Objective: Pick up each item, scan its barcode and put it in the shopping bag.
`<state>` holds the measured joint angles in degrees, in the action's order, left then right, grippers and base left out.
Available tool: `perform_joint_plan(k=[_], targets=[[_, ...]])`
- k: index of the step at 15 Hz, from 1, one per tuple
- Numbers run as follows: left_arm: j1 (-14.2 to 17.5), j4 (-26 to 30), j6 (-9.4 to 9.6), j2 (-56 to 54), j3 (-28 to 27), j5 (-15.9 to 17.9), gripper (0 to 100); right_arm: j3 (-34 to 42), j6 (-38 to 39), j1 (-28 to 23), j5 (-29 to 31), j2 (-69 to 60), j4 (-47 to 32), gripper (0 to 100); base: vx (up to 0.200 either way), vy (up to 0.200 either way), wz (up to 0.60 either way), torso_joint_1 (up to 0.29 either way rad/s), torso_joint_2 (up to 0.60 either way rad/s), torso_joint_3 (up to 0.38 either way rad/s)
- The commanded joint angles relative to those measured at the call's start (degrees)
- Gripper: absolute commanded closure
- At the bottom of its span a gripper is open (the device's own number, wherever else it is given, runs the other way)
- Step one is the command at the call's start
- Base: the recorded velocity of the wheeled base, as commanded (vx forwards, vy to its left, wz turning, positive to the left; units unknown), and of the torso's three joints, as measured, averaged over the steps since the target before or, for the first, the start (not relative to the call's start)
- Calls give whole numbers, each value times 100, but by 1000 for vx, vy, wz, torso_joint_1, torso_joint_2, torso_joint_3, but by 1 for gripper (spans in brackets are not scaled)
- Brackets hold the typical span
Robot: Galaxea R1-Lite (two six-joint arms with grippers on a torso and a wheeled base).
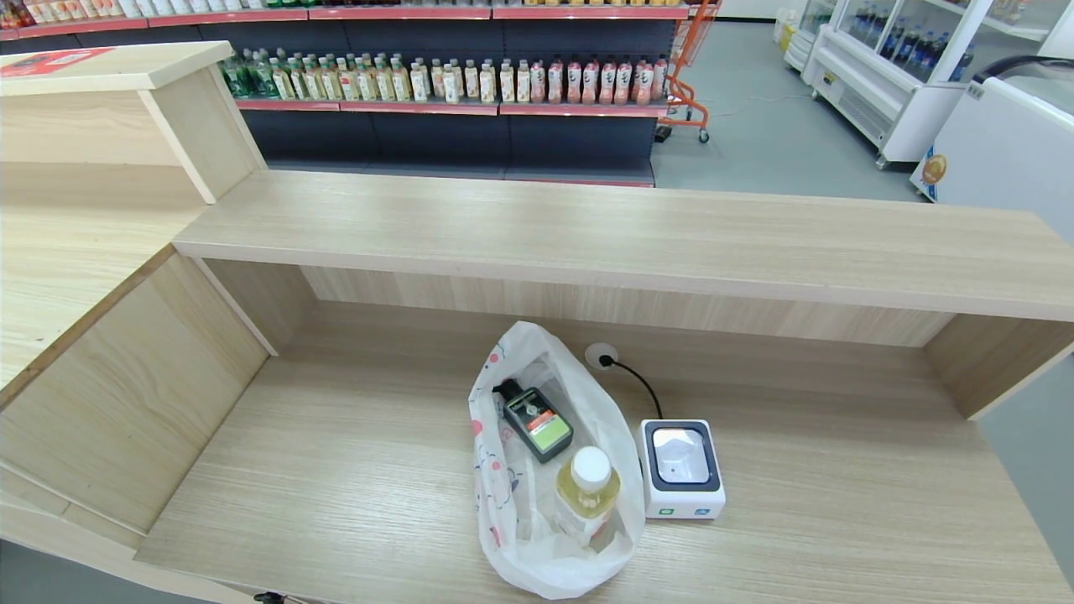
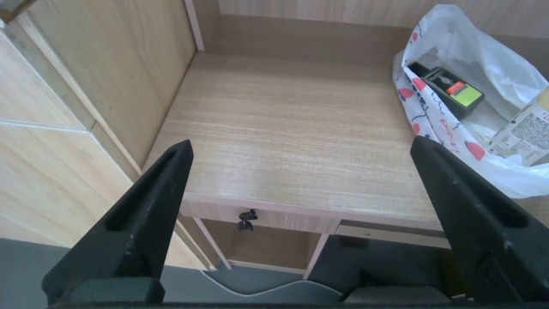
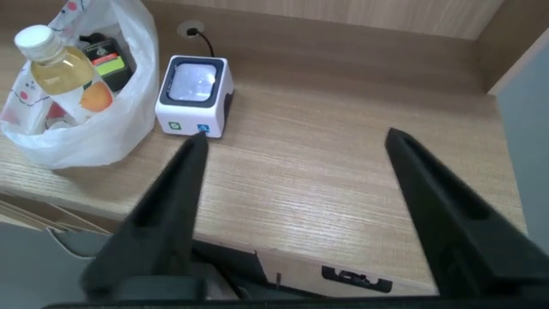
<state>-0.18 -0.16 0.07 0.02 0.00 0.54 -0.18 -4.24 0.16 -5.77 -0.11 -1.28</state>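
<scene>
- Nearby, on the counter (image 1: 336, 478): white scanner (image 1: 680, 468) with a dark glass top, just beside the shopping bag (image 1: 495, 495); a black cable (image 1: 639, 382) runs from it to a hole at the back.
- Beyond the raised ledge (image 1: 629, 235): shelf of drinks (image 1: 445, 80).
- Bag: white plastic with red pattern, mouth open, holding a dark bottle (image 1: 535, 424) with a green label and a white-capped yellow bottle (image 1: 587, 491).
- left gripper (image 2: 302, 150): fingers apart, empty, over bare counter beside the bag.
- right gripper (image 3: 297, 139): fingers apart, empty, over the counter near the scanner.
</scene>
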Motion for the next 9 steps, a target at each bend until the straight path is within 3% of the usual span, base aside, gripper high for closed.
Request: perform_joint_plan(k=[1,9], targets=[[1,-2,1,-2,0,-1,0,1,-15,2,-3,11,-4,100,0,0,0,0,0,0],[1,-2,-7,-2,0,-1,0,1,11,2,14,11,-4,100,0,0,0,0,0,0]])
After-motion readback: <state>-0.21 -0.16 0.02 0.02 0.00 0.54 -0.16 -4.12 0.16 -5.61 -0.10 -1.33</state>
